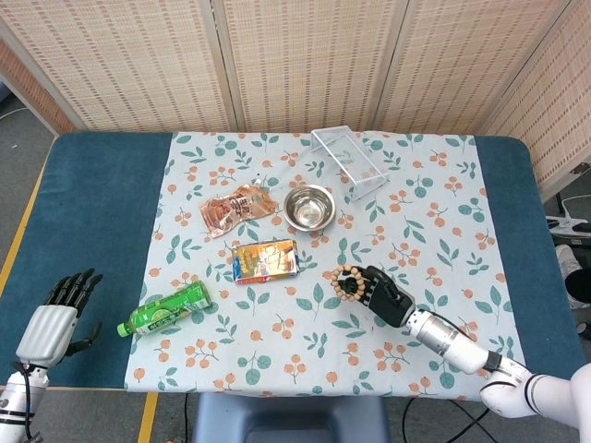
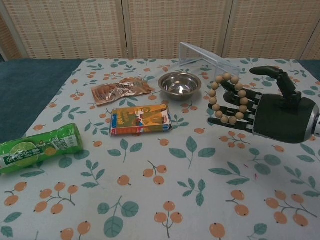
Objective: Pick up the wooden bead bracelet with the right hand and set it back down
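- Right hand (image 2: 272, 112) is over the right part of the flowery cloth (image 1: 305, 369), palm side facing left, w/ the wooden bead bracelet (image 2: 227, 98) looped on its fingers (image 2: 240, 102).
- Fingers stick out thru the ring of beads; thumb is lifted up and away from the beads. So the hand is mostly spread but it carries the bracelet.
- Chest view: bracelet hangs upright, up off the cloth. Head view: it sits just right of the cloth's middle, near the front.
- Left hand (image 1: 57, 318) is at the far left front, over the blue table (image 1: 92, 203), fingers spread, nothing in it. Well apart from everything else but the green bottle.
- 1 shiny metal bowl (image 2: 179, 85), behind & left of the bracelet, near it.
- 1 clear plastic box (image 2: 205, 57), behind the bowl, at the back of the cloth, tipped on a slant.
- 1 orange flat packet (image 2: 140, 119), left of the right hand, in the middle of the cloth.
- 1 crinkly brown snack bag (image 2: 121, 90), behind the orange packet, left of the bowl.
- 1 green bottle (image 2: 37, 148), lying on its side at the cloth's left front edge, well apart from the right hand.
- Nothing sits right under the bracelet, just cloth w/ leaves & orange berries.
- Woven screens (image 1: 305, 55) stand behind the table.
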Action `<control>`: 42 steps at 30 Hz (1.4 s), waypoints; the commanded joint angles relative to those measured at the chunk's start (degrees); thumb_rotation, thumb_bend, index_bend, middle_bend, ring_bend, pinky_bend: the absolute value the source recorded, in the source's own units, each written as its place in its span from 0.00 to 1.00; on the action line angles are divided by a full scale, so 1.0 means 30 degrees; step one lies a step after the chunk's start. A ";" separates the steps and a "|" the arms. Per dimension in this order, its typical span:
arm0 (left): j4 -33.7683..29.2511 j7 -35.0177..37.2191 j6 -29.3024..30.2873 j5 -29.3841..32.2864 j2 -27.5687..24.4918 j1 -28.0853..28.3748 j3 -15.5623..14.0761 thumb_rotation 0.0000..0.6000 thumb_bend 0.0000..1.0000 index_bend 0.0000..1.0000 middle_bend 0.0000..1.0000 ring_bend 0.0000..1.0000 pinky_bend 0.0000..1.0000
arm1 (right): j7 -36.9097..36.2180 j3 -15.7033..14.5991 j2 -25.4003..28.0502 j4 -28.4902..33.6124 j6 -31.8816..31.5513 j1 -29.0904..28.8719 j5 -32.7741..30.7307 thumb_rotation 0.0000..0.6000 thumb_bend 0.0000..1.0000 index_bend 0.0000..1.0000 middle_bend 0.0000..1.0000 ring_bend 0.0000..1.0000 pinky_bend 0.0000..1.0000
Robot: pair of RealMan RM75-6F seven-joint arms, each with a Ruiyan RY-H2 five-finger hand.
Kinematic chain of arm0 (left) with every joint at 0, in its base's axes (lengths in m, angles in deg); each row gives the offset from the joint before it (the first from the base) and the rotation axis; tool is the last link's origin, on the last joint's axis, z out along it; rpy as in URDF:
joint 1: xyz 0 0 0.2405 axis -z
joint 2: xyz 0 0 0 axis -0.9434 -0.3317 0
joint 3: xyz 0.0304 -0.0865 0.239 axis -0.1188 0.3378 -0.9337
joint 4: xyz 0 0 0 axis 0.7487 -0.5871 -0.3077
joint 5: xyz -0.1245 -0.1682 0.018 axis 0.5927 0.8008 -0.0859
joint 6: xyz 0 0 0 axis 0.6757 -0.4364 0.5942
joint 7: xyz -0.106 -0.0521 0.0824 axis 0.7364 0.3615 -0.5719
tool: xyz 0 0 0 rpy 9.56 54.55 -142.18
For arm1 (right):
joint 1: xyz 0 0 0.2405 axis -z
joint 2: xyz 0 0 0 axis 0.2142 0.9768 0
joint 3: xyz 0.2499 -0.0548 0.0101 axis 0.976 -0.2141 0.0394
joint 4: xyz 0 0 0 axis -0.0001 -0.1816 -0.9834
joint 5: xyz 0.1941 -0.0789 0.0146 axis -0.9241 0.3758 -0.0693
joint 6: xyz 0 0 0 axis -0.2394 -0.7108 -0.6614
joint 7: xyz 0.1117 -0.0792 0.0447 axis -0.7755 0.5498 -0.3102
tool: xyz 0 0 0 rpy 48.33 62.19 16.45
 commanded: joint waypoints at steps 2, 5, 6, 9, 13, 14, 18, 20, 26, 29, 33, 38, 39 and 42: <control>0.0001 -0.0002 0.0016 -0.0019 0.0006 -0.0004 -0.0008 1.00 0.43 0.00 0.00 0.00 0.09 | -0.0094 -0.0286 -0.0090 -0.0132 -0.0344 -0.0019 -0.0130 0.42 0.40 0.55 0.54 0.25 0.02; 0.0002 0.0004 0.0002 -0.0048 0.0015 0.0011 -0.0020 1.00 0.43 0.00 0.00 0.00 0.09 | -0.0616 -0.0448 -0.0161 -0.0185 -0.0487 0.0004 -0.0383 0.41 0.40 0.61 0.55 0.25 0.02; 0.0001 -0.0001 -0.0001 -0.0055 0.0017 0.0015 -0.0023 1.00 0.43 0.00 0.00 0.00 0.09 | -0.0687 -0.0496 -0.0187 -0.0210 -0.0527 0.0009 -0.0466 0.41 0.40 0.63 0.55 0.25 0.02; -0.0003 0.0008 0.0017 -0.0058 0.0011 0.0006 -0.0025 1.00 0.43 0.00 0.00 0.00 0.09 | -0.0652 -0.0554 -0.0248 -0.0234 -0.0563 0.0048 -0.0704 0.40 0.40 0.66 0.55 0.26 0.02; 0.0001 -0.0005 0.0009 -0.0045 0.0020 0.0010 -0.0020 1.00 0.43 0.00 0.00 0.00 0.09 | -0.0769 -0.0637 -0.0297 -0.0192 -0.0611 0.0076 -0.0974 0.40 0.40 0.66 0.55 0.26 0.02; 0.0005 -0.0017 0.0000 -0.0039 0.0025 0.0016 -0.0017 1.00 0.43 0.00 0.00 0.00 0.09 | -0.0824 -0.0635 -0.0306 -0.0169 -0.0598 0.0072 -0.1045 0.40 0.40 0.66 0.55 0.26 0.02; 0.0015 -0.0025 -0.0019 -0.0006 0.0034 0.0014 -0.0015 1.00 0.43 0.00 0.00 0.00 0.09 | -0.1574 -0.0668 -0.0398 -0.0214 -0.0727 0.0120 -0.1261 0.40 0.40 0.66 0.55 0.27 0.02; 0.0013 -0.0027 -0.0021 0.0000 0.0035 0.0016 -0.0012 1.00 0.43 0.00 0.00 0.00 0.09 | -0.2059 -0.0682 -0.0522 -0.0366 -0.0911 0.0254 -0.1375 0.39 0.40 0.66 0.55 0.27 0.02; 0.0024 -0.0035 -0.0092 0.0008 0.0052 0.0042 -0.0028 1.00 0.43 0.00 0.00 0.00 0.09 | -0.1804 -0.0556 -0.0766 -0.0593 -0.0614 0.0503 -0.2037 0.39 0.32 0.56 0.55 0.27 0.02; 0.0028 -0.0066 -0.0121 0.0022 0.0064 0.0054 -0.0029 1.00 0.43 0.00 0.00 0.00 0.09 | -0.2320 -0.0450 -0.0629 -0.0341 -0.0516 0.0518 -0.2239 0.39 0.27 0.52 0.55 0.27 0.02; 0.0020 -0.0129 -0.0156 -0.0010 0.0087 0.0069 -0.0061 1.00 0.43 0.00 0.00 0.00 0.09 | -0.2812 -0.0642 -0.0707 -0.0781 -0.0761 0.0587 -0.1879 0.39 0.26 0.55 0.55 0.27 0.02; 0.0013 -0.0155 -0.0116 0.0007 0.0084 0.0054 -0.0047 1.00 0.43 0.00 0.00 0.00 0.09 | -0.1182 -0.0643 -0.0791 -0.0881 -0.0708 0.0586 -0.1769 0.39 0.26 0.56 0.55 0.27 0.02; 0.0013 -0.0165 -0.0124 0.0014 0.0086 0.0056 -0.0046 1.00 0.43 0.00 0.00 0.00 0.09 | -0.0739 -0.0623 -0.0801 -0.0849 -0.0688 0.0596 -0.1783 0.39 0.26 0.56 0.55 0.27 0.02; 0.0000 -0.0161 -0.0151 0.0008 0.0077 0.0065 -0.0060 1.00 0.43 0.00 0.00 0.00 0.09 | 0.0429 -0.0621 -0.0839 -0.0652 -0.0679 0.0596 -0.1701 0.39 0.26 0.56 0.55 0.27 0.02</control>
